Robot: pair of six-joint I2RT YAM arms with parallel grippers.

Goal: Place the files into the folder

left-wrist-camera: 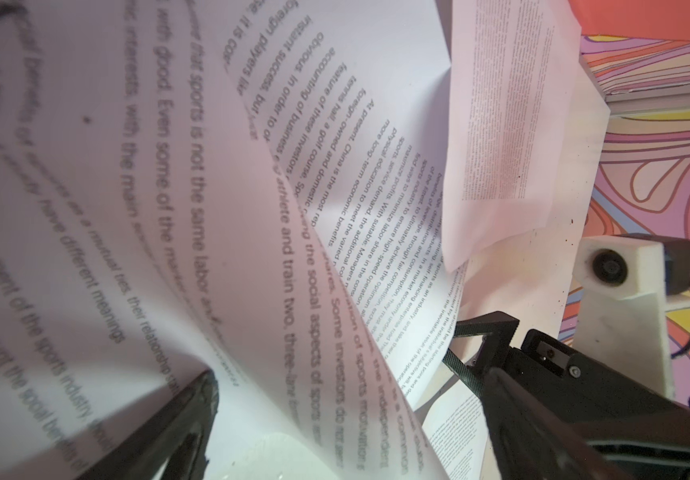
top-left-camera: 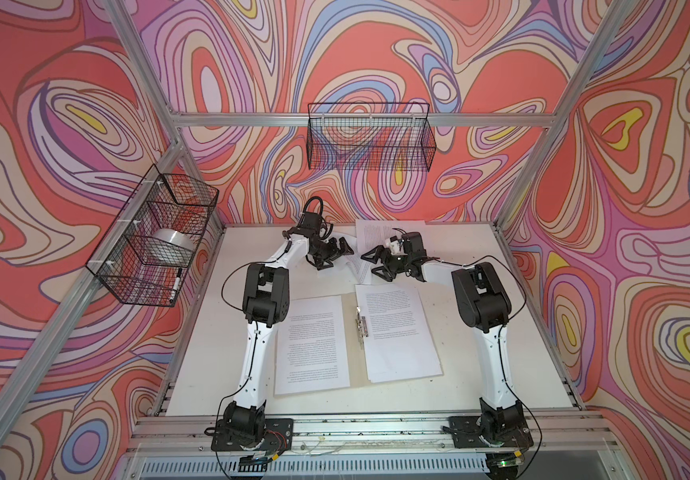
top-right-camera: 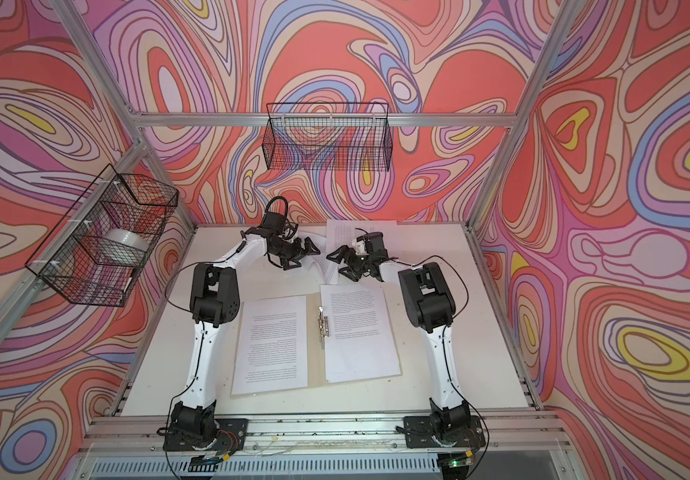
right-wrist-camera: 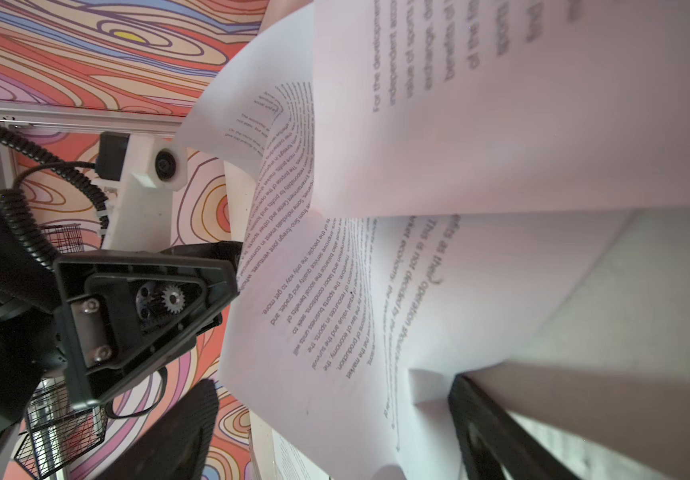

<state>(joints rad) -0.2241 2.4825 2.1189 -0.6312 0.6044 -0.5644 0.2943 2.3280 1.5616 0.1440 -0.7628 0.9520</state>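
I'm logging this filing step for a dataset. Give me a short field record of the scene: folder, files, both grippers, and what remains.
folder: folder lies open flat on the table, metal clip at its spine
files in folder: printed sheets lie on both flaps
files outside: buckled sheets between the grippers; flat sheet at the table's far edge
left gripper: left gripper open, fingers at the buckled sheets
right gripper: right gripper open, facing it
remaining: far sheets not yet in the folder
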